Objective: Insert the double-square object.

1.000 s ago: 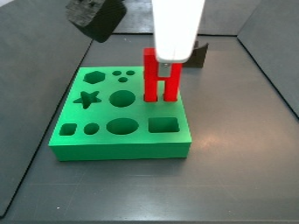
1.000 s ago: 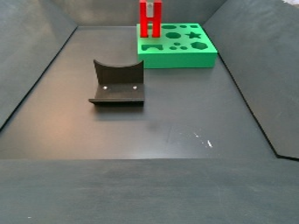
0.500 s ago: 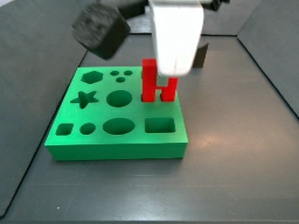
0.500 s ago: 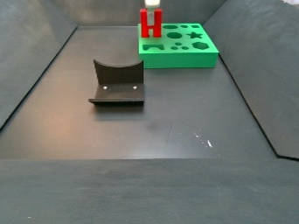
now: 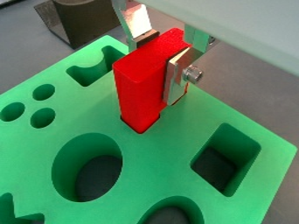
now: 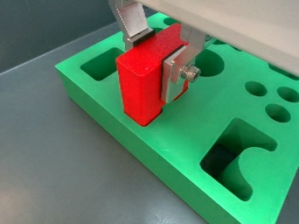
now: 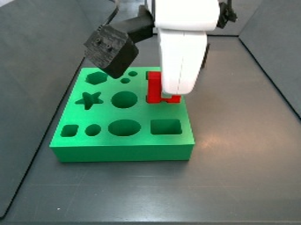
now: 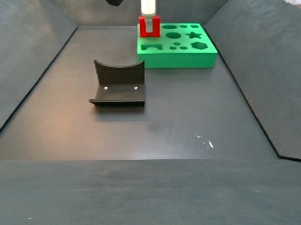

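Near the upper centre of a side view, the gripper point(image 7: 166, 88) is clamping the double-square object point(image 5: 149, 83), its lower end sitting partly inside its slot in the green block point(image 5: 251, 214), so full seating and release seem to remain.

The bottom of the double-square object point(image 5: 149, 83) is hidden inside a hole in the green block point(image 5: 70, 131). In a side view the white pincer point(image 7: 166, 88) covers most of the red bar. The block runs off the edges in both wrist views.
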